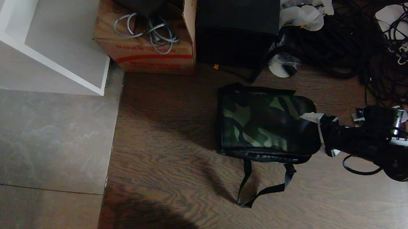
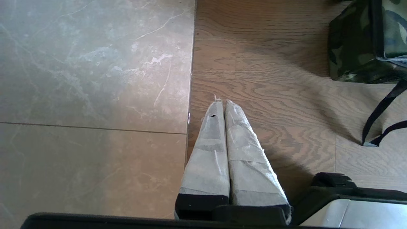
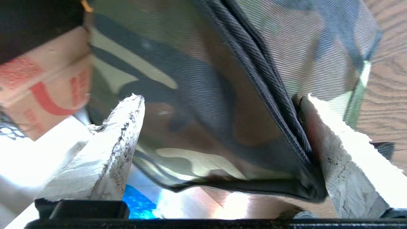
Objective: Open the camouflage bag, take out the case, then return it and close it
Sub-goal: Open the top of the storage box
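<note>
Right gripper point(image 1: 322, 134) spread wide at the closed camouflage bag point(image 1: 264, 123) on the wood floor point(image 1: 170, 141).
Its fingers straddle the bag's right corner seam; closing could pinch fabric, dragging the bag. Left gripper point(image 2: 224, 105) together, parked.

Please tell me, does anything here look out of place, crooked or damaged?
Nothing looks damaged or spilled. The green-brown camouflage fabric bag sits square on the wooden floor, lid down, its black webbing strap trailing loose in front. The right gripper stands open at the bag's side.
</note>
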Controlling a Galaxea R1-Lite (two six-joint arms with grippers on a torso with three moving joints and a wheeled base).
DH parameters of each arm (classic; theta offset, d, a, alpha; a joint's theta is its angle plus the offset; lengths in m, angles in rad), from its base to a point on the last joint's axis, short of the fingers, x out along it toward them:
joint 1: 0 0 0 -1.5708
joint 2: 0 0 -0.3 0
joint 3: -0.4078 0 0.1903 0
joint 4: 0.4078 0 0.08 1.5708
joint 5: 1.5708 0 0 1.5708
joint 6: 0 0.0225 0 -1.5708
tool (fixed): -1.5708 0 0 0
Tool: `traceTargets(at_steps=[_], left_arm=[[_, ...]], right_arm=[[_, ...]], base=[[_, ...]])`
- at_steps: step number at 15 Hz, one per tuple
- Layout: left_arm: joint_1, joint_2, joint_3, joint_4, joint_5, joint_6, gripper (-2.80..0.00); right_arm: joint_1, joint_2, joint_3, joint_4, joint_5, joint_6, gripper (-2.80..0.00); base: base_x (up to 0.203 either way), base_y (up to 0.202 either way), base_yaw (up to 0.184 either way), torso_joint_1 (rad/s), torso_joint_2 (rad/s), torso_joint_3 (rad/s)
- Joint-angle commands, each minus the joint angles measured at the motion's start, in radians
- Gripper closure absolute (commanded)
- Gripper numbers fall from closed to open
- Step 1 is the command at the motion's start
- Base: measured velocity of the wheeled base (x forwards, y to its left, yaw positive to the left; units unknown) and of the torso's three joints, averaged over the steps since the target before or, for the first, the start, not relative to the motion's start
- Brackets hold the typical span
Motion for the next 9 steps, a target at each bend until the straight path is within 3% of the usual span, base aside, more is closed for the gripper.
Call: traceTargets(at_steps=[1, 4, 5, 9], left_arm=[[0.001, 0.000, 0.008, -0.001, 0.000, -0.001, 0.00], [0.001, 0.000, 0.008, -0.001, 0.000, -0.001, 0.00], [0.001, 0.000, 0.008, -0.001, 0.000, -0.001, 0.00], [0.001, 0.000, 0.009, -0.001, 0.000, -0.001, 0.00]], right_arm=[[0.001, -0.042, -0.004, -0.010, 0.005, 0.027, -2.80], [0.002, -0.053, -0.002, -0.014, 0.003, 0.060, -2.80], [0.002, -0.053, 0.001, -0.015, 0.005, 0.065, 0.00], [-0.002, -0.050, -0.007, -0.044, 0.009, 0.061, 0.00]], base=[[0.000, 0.000, 0.000, 0.000, 0.00, 0.000], [0.000, 0.000, 0.000, 0.000, 0.00, 0.000], [0.000, 0.000, 0.000, 0.000, 0.00, 0.000], [0.000, 0.000, 0.000, 0.000, 0.00, 0.000]])
